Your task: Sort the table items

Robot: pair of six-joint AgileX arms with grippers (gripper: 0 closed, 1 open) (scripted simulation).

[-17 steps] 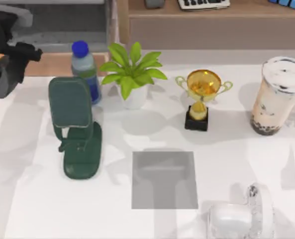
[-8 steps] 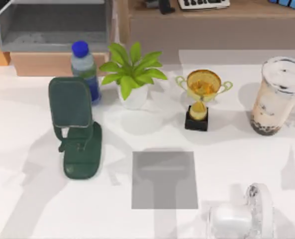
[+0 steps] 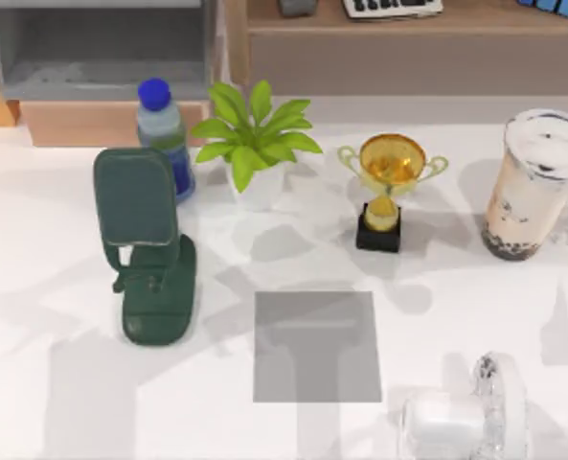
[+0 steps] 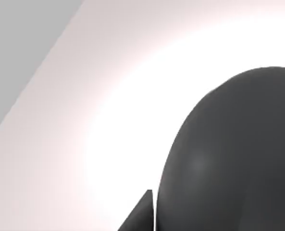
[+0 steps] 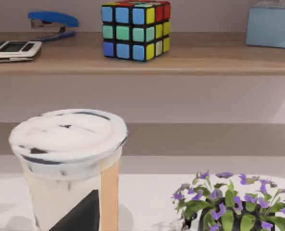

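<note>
The milk-tea cup [image 3: 535, 184] stands upright at the table's right edge, clear, with a white lid and dark pearls at its base. In the right wrist view the same cup [image 5: 68, 159] is close ahead, and a dark wedge of my right gripper [image 5: 80, 214] overlaps its lower wall. A dark grey mouse [image 3: 298, 6] lies on the wooden shelf behind the table, cut off by the picture's edge. In the left wrist view a large dark grey rounded shape [image 4: 233, 159] sits very close on a white surface beside a sliver of my left gripper [image 4: 141, 215]; what the shape is I cannot tell.
On the table stand a green phone stand [image 3: 147, 244], a water bottle [image 3: 164, 134], a potted plant [image 3: 255, 139], a gold trophy [image 3: 389, 187], a grey pad [image 3: 315, 345] and a white-and-clear object [image 3: 470, 417]. The shelf holds a calculator [image 3: 391, 8] and a colour cube [image 5: 135, 30].
My left arm, at the top view's far left a second ago, has left that view. A dark piece beside the mouse on the shelf half a second ago is gone.
</note>
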